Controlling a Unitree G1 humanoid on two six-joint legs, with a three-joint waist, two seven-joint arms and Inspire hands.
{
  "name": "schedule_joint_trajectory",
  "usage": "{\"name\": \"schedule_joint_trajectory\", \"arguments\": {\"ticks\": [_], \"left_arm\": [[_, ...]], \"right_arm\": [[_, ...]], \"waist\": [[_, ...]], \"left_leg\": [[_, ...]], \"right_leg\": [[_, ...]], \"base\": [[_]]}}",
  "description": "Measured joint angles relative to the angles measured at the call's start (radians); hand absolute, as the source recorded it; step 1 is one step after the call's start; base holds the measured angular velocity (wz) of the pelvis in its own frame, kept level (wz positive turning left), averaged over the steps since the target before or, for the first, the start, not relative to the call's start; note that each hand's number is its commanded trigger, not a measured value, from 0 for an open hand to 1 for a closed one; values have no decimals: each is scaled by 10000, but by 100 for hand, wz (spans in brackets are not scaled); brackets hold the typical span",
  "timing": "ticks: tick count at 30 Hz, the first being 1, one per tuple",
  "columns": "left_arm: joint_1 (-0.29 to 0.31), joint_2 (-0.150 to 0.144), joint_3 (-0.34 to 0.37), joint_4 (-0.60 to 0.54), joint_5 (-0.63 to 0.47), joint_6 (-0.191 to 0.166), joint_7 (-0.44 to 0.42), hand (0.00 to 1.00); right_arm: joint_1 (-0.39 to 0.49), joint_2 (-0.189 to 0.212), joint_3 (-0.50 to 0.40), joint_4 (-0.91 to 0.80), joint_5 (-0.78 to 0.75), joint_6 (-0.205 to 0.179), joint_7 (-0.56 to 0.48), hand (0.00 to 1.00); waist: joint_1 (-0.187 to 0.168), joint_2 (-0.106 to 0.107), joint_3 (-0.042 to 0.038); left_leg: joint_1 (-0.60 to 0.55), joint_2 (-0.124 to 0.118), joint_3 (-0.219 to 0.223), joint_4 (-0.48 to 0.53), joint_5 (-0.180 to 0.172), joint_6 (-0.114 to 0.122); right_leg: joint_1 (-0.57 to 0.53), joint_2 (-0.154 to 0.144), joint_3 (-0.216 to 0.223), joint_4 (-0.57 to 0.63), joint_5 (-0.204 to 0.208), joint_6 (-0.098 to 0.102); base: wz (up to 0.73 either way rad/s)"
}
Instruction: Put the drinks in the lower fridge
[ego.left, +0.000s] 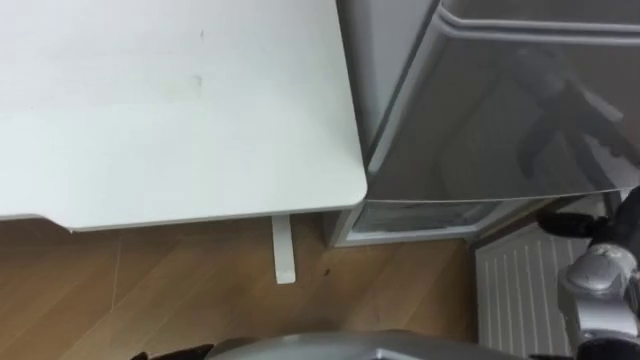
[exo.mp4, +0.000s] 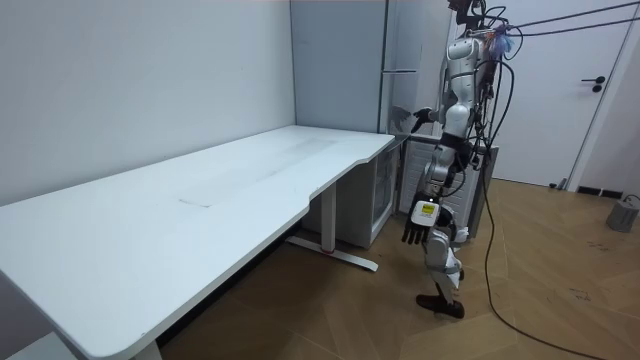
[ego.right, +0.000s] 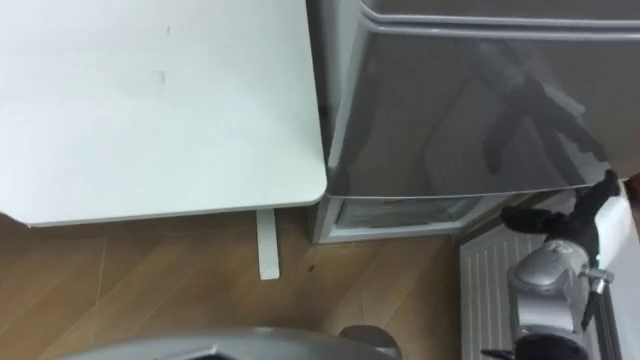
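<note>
The grey fridge (ego.left: 500, 110) stands right in front of me, its large upper door closed. Under that door a pale, glassy lower compartment (ego.left: 420, 217) shows at floor level. My right hand (ego.left: 575, 222) is at the fridge's right lower corner, its dark fingers stretched out straight toward the door's edge and holding nothing. In the room view my right hand (exo.mp4: 420, 115) is raised at the fridge front, while my left hand (exo.mp4: 415, 234) hangs open by my thigh.
A long white table (ego.left: 180, 110) lies to my left, its rounded corner almost touching the fridge. Its white foot (ego.left: 283, 250) rests on the wooden floor. A white ribbed panel (ego.left: 515, 290) stands low at my right.
</note>
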Motion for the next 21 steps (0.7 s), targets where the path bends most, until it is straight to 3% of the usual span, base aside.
{"name": "schedule_joint_trajectory", "arguments": {"ticks": [8, 12, 14, 18, 21], "left_arm": [[23, -15, 157, -23, 636, 10, -63, 0], [208, -49, 665, -139, 685, 20, -71, 0], [314, -50, 776, -209, 696, 20, -80, 0], [321, -60, 872, -281, 882, 24, -154, 0], [455, -136, 1392, -501, 1205, 129, -288, 0]], "right_arm": [[201, -2, -329, -816, -747, -1, -536, 0], [221, -73, -1085, -1141, -741, -78, -568, 0], [222, -125, -1286, -1159, -599, -85, -589, 0], [139, -167, -1780, -831, 363, -96, -537, 0], [-124, -549, -2451, 40, 1437, -46, -334, 0]], "waist": [[-37, 17, -25], [-183, 17, -81], [-289, 6, -125], [-409, -17, -119], [-543, -85, -83]], "left_leg": [[92, -1, 87, -168, 171, -24], [138, 1, 137, -235, 212, -29], [165, 0, 136, -272, 240, -34], [194, 0, 137, -287, 297, -26], [200, -6, 137, -460, 400, -2]], "right_leg": [[-18, 4, 27, 9, 55, -58], [-10, 5, 36, 12, 88, -63], [-1, 5, 36, 9, 103, -68], [33, 14, 38, -31, 168, -89], [100, 28, 29, -222, 297, -85]], "base": [[-2], [0], [0], [0], [1]]}}
